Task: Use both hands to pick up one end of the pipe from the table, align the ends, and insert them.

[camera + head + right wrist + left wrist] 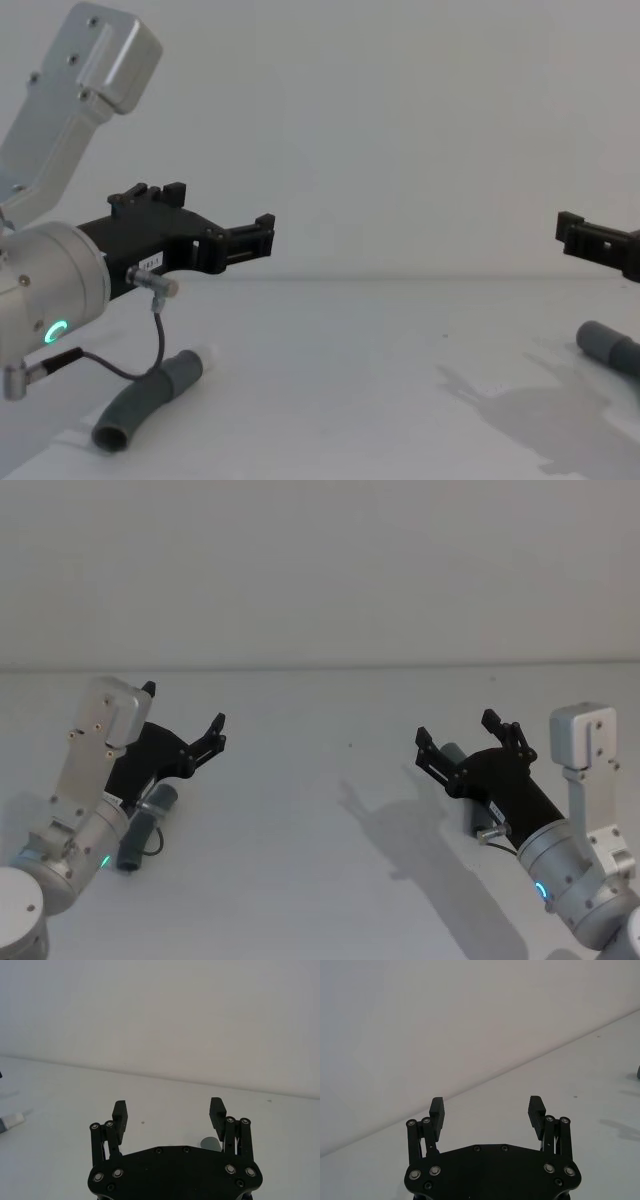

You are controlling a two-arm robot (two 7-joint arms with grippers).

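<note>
Left tool (486, 1105), right tool (169, 1105) spread wide above pipe ends (140, 405).

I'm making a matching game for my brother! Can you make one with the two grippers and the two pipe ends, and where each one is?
Things:
1. left gripper
2. right gripper
3. white-tipped end
4. plain grey end

Places and states:
A. lying on the table, on the robot's right
B. open, up in the air, on the robot's left
C. lying on the table, on the robot's left
D. open, up in the air, on the robot's right

Right pairs: 1-B, 2-D, 3-C, 4-A.
</note>
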